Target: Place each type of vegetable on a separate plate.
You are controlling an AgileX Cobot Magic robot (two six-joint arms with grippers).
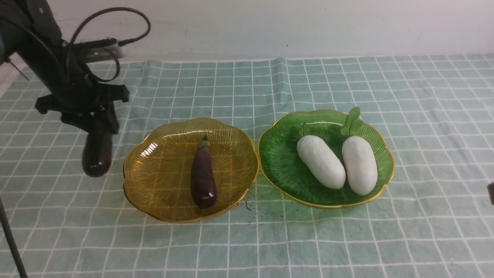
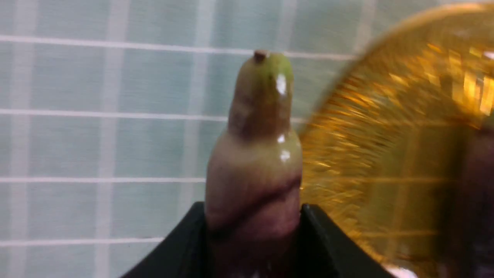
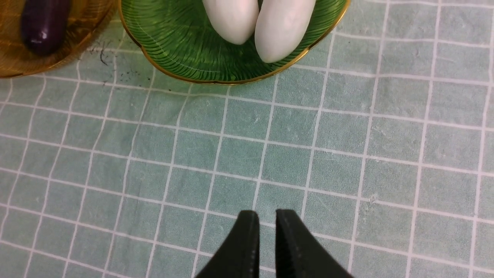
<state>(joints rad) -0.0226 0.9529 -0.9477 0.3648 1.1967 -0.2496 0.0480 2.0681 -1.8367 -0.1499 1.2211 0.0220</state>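
The held eggplant (image 1: 97, 154) is glossy and dark purple, almost black. Its thick rounded end points down, and the left wrist view shows a brownish-green cap and stub of stem. It sits just off the left rim of the amber plate (image 1: 154, 170), apart from it, over the checked cloth (image 1: 347, 239). I cannot tell whether it clears the cloth.

A second eggplant (image 1: 203, 175) lies lengthwise in the middle of the amber plate, with its stem towards the far side. The green plate (image 1: 281, 162) sits right of the amber plate, their rims nearly meeting. It holds two matte white radishes (image 1: 321, 162) (image 1: 359, 165) side by side, their green leaves at the far ends.

The left arm comes in from the far left of the amber plate with its wrist bent downward. The left gripper (image 1: 98, 125) points down and pinches the held eggplant near its stem end, one black finger on each side.

The right gripper (image 3: 264, 231) hangs over bare cloth to the right of the amber plate, on the robot's side of the green plate. Its fingers are drawn almost together, with only a slit between them, and they hold and touch nothing.
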